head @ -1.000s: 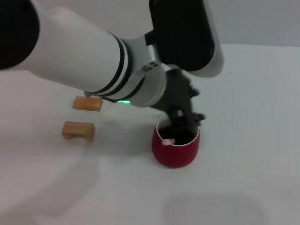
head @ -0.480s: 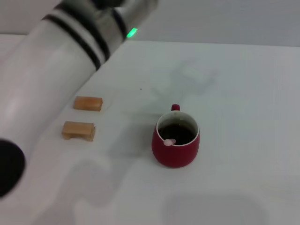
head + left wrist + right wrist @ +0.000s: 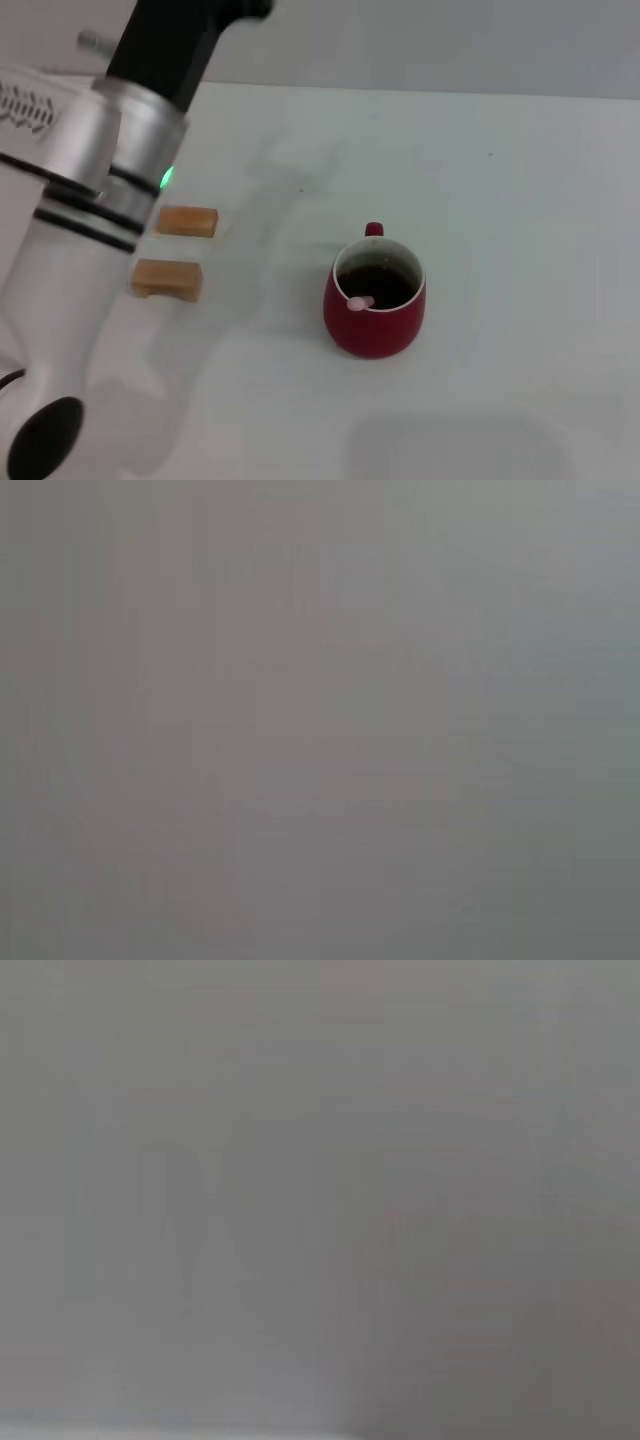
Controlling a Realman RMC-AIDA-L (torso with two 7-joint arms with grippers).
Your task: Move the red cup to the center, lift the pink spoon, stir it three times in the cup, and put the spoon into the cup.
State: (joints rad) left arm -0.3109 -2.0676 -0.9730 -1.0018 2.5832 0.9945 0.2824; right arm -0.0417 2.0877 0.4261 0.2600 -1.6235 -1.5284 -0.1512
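So a second ago my left pincer was right down over the cup [image 3: 375,305], and now the left arm [image 3: 90,230] has swung back up and off to the left side, well clear of it. The left pincer is open, but the right one isn't in view, so I can't tell if it's released or clenched. Both wrist cams just show blank grey.

The spoon [image 3: 358,302] is sitting in the cup, its pale pink handle tip leaning on the near-left rim. The cup is about mid-table [image 3: 520,200], handle pointing away from me. To me that looks like the job's basically done.

The cup is squat, rounded, glossy dark red with a white rim and a dark inside. Two little tan wooden blocks [image 3: 168,278] sit off to its left, matte and boxy.
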